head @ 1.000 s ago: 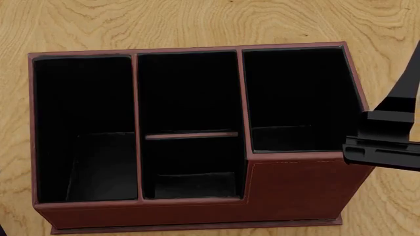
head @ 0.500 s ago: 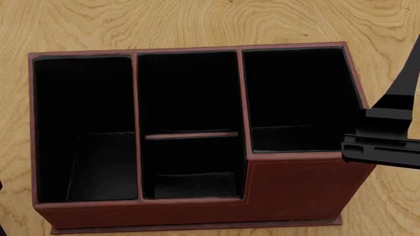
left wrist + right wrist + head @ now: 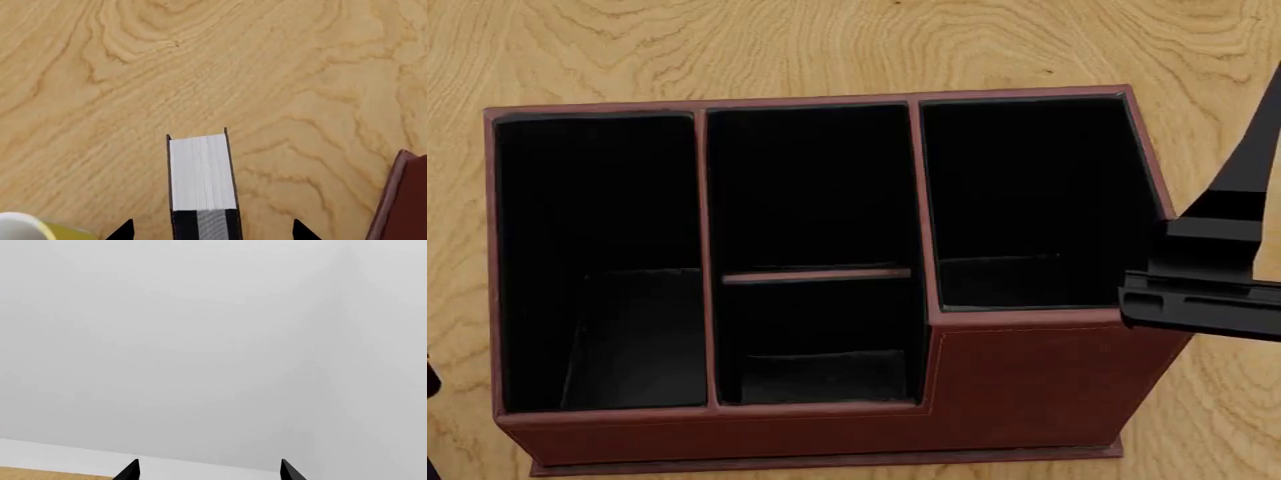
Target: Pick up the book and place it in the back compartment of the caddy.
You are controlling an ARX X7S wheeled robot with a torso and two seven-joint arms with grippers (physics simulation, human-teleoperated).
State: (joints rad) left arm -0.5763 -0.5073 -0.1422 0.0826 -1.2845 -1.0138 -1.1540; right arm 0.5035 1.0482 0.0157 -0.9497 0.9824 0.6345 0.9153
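- The book (image 3: pixel 202 172) stands upright on the desk (image 3: pixel 280 75), page edges up, its long edge running straight out from the left wrist camera.
- It sits centred between the left gripper (image 3: pixel 212 231)'s spread, empty fingers (image 3: pixel 123 231).
- The caddy (image 3: pixel 403 200) is close beside.
- The right gripper (image 3: pixel 209 471), also open, faces away.

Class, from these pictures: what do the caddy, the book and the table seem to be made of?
Caddy: red-brown leather look, stitched seams, matte black lining.
Book: black hard covers either side of white paper page edges.
Table: light wood or wood-look laminate, swirling grain; which, the render cannot settle.
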